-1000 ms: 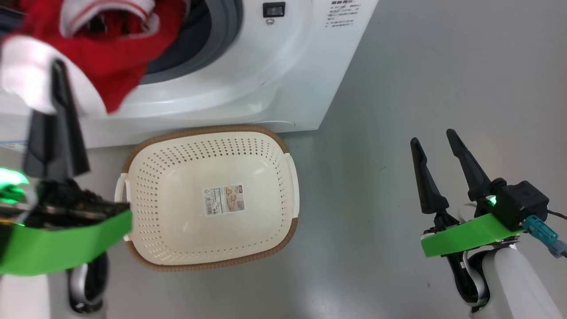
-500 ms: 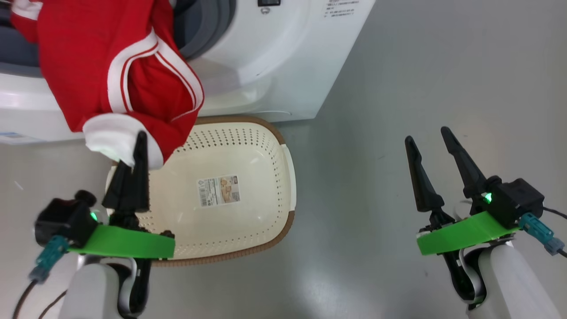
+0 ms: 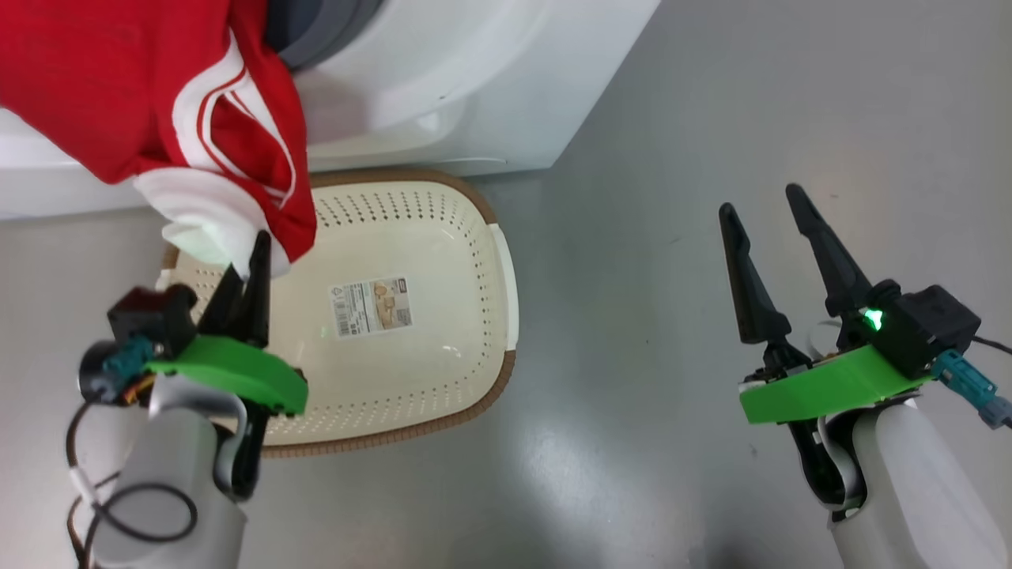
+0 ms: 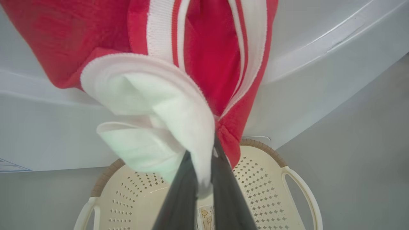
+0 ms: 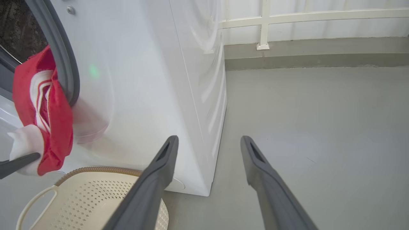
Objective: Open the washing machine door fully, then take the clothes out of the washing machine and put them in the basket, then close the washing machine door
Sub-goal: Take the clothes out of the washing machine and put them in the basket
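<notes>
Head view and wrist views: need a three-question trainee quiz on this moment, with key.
1. True or false: the left gripper is shut on a white cloth part of the soft red garment with white bands.
2. Pick one. Inside the cream-white perforated plastic basket lies: A) one garment; B) just its paper label; C) two garments.
3. Fill in: the right gripper stands ___ above the bare grey floor.

Key: 1 true; 2 B; 3 open.
</notes>
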You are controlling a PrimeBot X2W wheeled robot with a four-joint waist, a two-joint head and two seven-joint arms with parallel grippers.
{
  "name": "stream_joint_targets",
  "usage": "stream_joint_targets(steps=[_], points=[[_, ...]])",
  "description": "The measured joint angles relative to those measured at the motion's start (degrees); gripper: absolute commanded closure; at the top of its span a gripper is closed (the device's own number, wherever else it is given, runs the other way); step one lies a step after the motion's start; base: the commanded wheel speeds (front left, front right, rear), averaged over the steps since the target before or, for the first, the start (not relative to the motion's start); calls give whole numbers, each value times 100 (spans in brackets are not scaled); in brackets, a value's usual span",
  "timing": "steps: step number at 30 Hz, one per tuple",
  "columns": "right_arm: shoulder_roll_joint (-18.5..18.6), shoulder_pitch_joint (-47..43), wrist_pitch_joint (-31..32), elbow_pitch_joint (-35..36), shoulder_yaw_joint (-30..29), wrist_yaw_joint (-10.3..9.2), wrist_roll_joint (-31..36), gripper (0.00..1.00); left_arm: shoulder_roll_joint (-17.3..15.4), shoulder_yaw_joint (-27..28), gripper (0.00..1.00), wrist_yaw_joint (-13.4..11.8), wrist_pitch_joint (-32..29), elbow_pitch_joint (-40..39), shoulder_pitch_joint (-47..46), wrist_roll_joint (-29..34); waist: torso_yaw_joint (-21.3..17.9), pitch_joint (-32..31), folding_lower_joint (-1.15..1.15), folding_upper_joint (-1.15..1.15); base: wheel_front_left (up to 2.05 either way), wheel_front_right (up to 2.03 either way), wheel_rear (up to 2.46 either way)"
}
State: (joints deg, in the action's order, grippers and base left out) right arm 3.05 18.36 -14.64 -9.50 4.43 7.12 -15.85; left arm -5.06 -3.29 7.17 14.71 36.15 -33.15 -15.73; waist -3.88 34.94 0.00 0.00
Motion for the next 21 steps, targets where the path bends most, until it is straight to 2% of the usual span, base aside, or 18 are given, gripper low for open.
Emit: stream_joint_targets(steps=[5, 6, 8, 9, 12, 13, 14, 15, 21], points=[[0, 92, 0, 16, 7, 0, -22, 0, -102, -33, 100, 0, 0, 593, -555, 1, -40, 171, 0, 0, 0, 0, 0], [0, 97, 0, 16, 8, 0, -22, 0, -120, -33, 96, 0, 0, 683, -641, 1, -48, 198, 0, 0, 0, 0, 0], [0, 130, 0, 16, 11, 0, -22, 0, -138, -30, 77, 0, 0, 826, -769, 0, -65, 243, 0, 0, 0, 0, 0], [0, 159, 0, 18, 13, 0, -22, 0, -145, -34, 77, 0, 0, 891, -821, 1, -73, 262, 0, 0, 0, 0, 0], [0, 203, 0, 26, 12, 0, -22, 0, -160, -46, 50, 0, 0, 1014, -937, 0, -89, 301, 0, 0, 0, 0, 0], [0, 203, 0, 25, 12, 0, -22, 0, -170, -46, 29, 0, 0, 1036, -965, -1, -91, 308, 0, 0, 0, 0, 0], [0, 203, 0, 24, 11, 0, -22, 0, -178, -46, 12, 0, 0, 1054, -979, -1, -90, 308, 0, 0, 0, 0, 0], [0, 203, 0, 25, 9, 0, -22, 0, -181, -45, 0, 0, 0, 1067, -994, -1, -89, 310, 0, 0, 0, 0, 0], [0, 203, 0, 25, 0, 0, -22, 0, -181, -43, 0, 0, 0, 1078, -1052, -9, -52, 318, 0, 0, 0, 0, 0]])
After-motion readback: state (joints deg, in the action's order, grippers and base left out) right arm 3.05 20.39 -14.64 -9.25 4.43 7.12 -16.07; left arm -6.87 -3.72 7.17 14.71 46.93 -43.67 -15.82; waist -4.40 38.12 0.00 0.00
